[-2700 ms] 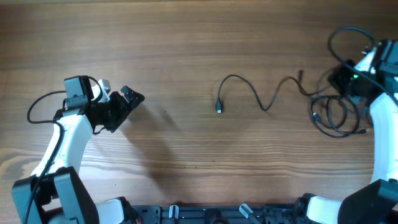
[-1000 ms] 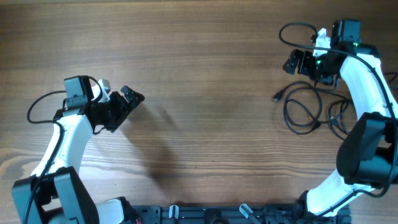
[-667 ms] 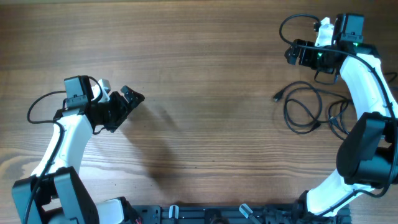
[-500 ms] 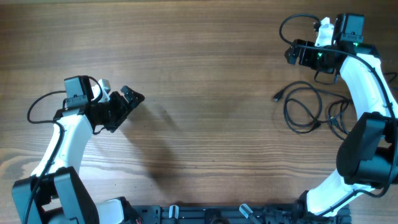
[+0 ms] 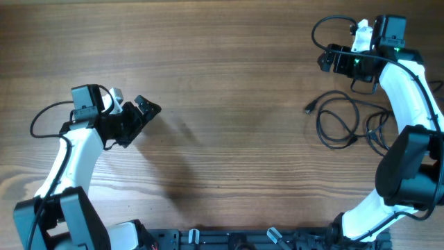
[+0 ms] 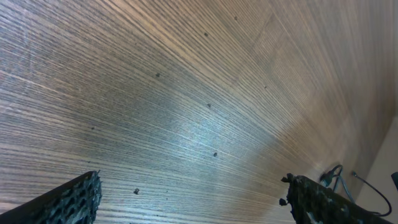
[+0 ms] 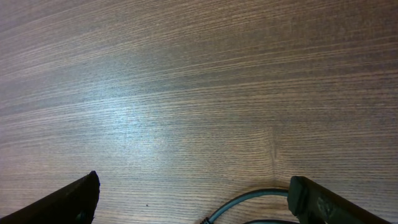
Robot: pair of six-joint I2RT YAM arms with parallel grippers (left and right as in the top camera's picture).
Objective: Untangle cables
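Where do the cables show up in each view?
Overhead: the cables lie in loose loops near the right edge, beside the right arm.
Left wrist: a thin dark cord sits far off in the lower right corner. It is probably them, but too small to be sure.
Right wrist: one arc at the bottom edge, right of centre.
Shared landmark: the wood-grain table.

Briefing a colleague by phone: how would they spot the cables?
Go to the right edge of the wooden table, beside the right gripper. The cables lie in loose black loops, flat on the wood, unlike the wire fixed to the arm.
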